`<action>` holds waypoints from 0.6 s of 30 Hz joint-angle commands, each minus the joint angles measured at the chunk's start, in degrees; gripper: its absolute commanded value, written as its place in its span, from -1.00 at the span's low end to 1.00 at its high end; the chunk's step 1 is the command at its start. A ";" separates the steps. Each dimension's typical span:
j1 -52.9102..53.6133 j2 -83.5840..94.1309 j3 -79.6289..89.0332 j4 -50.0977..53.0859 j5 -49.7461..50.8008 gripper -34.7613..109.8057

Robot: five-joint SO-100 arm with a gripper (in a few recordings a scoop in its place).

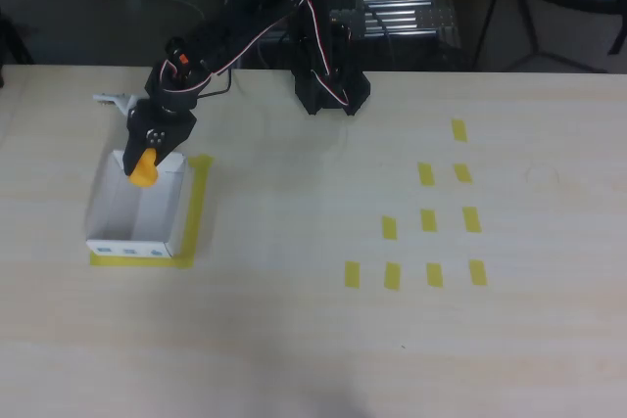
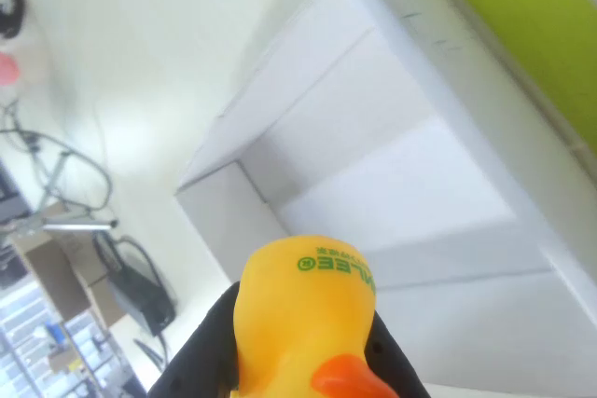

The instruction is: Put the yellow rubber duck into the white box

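The yellow rubber duck (image 1: pixel 145 168) hangs in my gripper (image 1: pixel 147 162) just over the far end of the white box (image 1: pixel 106 205) at the table's left. The black gripper is shut on the duck. In the wrist view the duck (image 2: pixel 303 309) fills the lower middle, green print on its underside and its orange beak toward the bottom edge, with black fingers (image 2: pixel 201 356) on both sides. Below it lies the open inside of the white box (image 2: pixel 410 184). The box's near wall carries small blue marks.
Yellow tape (image 1: pixel 199 205) frames the box's right side and front. Several short yellow tape strips (image 1: pixel 428 219) lie in rows on the right half of the table. The arm's black base (image 1: pixel 328 90) stands at the table's far edge.
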 commanded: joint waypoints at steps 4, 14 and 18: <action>0.62 -1.05 -6.24 -3.52 -0.79 -0.52; 0.35 -2.81 -6.77 -6.33 -1.23 -0.43; 0.35 -4.31 -8.35 -6.33 -1.23 -0.36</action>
